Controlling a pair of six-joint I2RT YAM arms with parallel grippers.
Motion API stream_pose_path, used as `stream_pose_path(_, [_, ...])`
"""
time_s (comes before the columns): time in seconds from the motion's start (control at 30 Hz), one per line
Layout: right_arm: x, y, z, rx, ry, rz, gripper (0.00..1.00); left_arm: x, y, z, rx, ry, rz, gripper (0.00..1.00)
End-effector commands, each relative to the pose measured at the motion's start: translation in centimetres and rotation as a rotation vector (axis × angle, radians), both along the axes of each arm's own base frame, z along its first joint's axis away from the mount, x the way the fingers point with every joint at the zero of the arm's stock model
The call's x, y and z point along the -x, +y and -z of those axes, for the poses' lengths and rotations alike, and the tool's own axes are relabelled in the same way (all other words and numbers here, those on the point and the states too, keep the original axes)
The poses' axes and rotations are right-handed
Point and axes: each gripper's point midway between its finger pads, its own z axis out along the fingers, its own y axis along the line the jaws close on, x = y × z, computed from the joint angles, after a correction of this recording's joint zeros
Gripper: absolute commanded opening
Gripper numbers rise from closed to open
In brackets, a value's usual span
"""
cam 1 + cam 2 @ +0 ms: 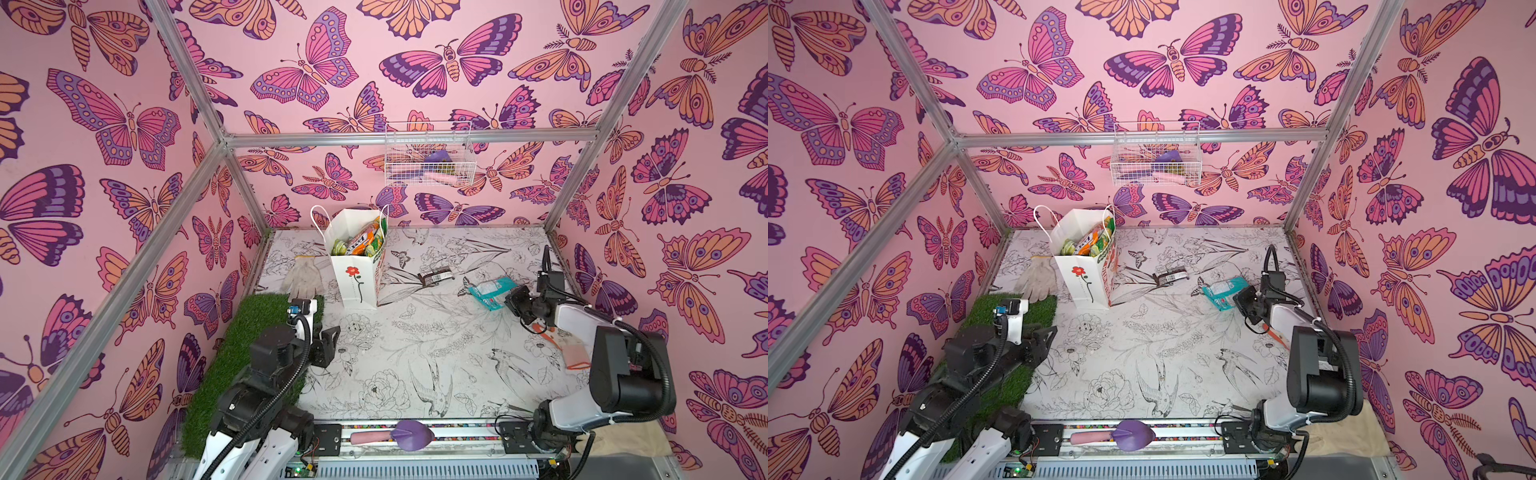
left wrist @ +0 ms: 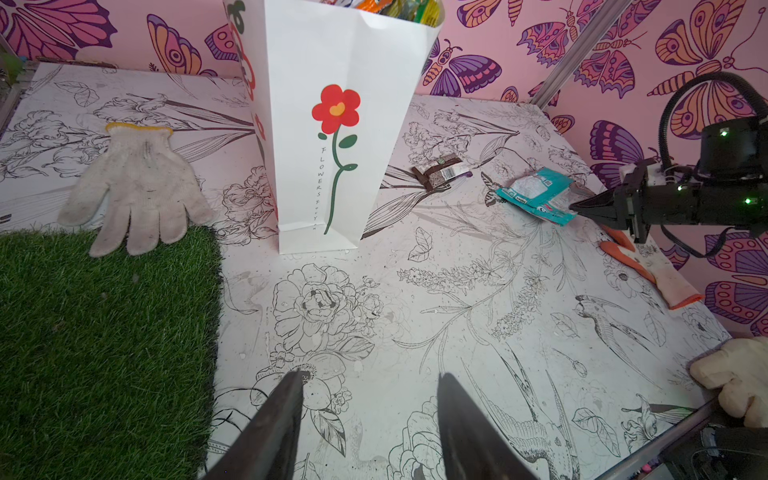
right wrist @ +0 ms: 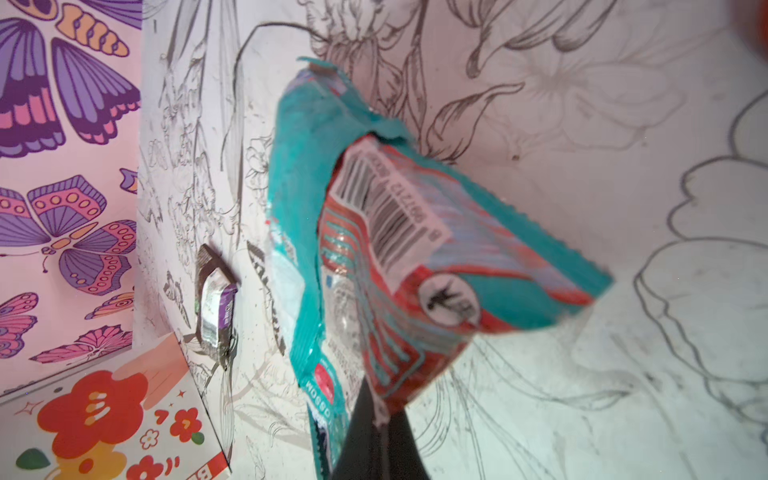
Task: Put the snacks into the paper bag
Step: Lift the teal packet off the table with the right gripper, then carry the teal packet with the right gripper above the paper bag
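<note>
Top views: your right end effector point(image 1: 512, 300) is clenched on the near edge of the teal crinkly plastic packet point(image 1: 490, 291), on the right side of the desk point(image 1: 415, 374). The tall white paper bag with the red flower point(image 1: 357, 286) stands upright well to the left, mouth up, with orange and green packets point(image 1: 359, 243) already inside. A dark brown bar wrapper point(image 1: 434, 276) lies flat between packet and bag. The left end effector point(image 1: 328, 347) is nearer the bag, by the green grass mat point(image 1: 241, 353).

Left wrist: its jaws are parted with nothing between them, hovering over bare desk. The packet's long axis runs in line with the right end effector, free end pointing towards the bag. Can't tell if it's clear of the desk.

Right wrist: the grip is at one short end. The packet sticks straight out from the tips, barcode side facing the camera. The bar and a bag corner sit beyond it. My read: the carry goes leftwards, up over the bag rim, free end in first.
</note>
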Motion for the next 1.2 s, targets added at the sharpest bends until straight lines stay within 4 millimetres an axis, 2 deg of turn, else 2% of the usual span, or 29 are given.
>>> stream_pose_path(0.0, [0.1,-0.2,-1.8,0.076,-0.035,-0.02,0.0,0.0,0.1,0.6,-0.01,0.018,-0.009,0.54])
stream_pose_path(0.3, [0.2,0.7,-4.7,0.129,-0.096,-0.058,0.0,0.1,0.2,0.5,-0.007,0.014,-0.01,0.54])
stream_pose_path(0.73, [0.1,3.0,-9.2,0.215,-0.196,-0.144,0.0,0.1,0.2,0.5,-0.005,0.011,-0.01,0.54])
stream_pose_path(1.03, [-0.1,5.9,-12.8,0.266,-0.292,-0.242,0.0,0.1,0.2,0.5,-0.006,0.011,-0.01,0.54])
stream_pose_path(1.17, [-0.1,7.3,-15.1,0.315,-0.337,-0.294,0.0,0.1,0.2,0.4,-0.004,0.01,-0.01,0.54])
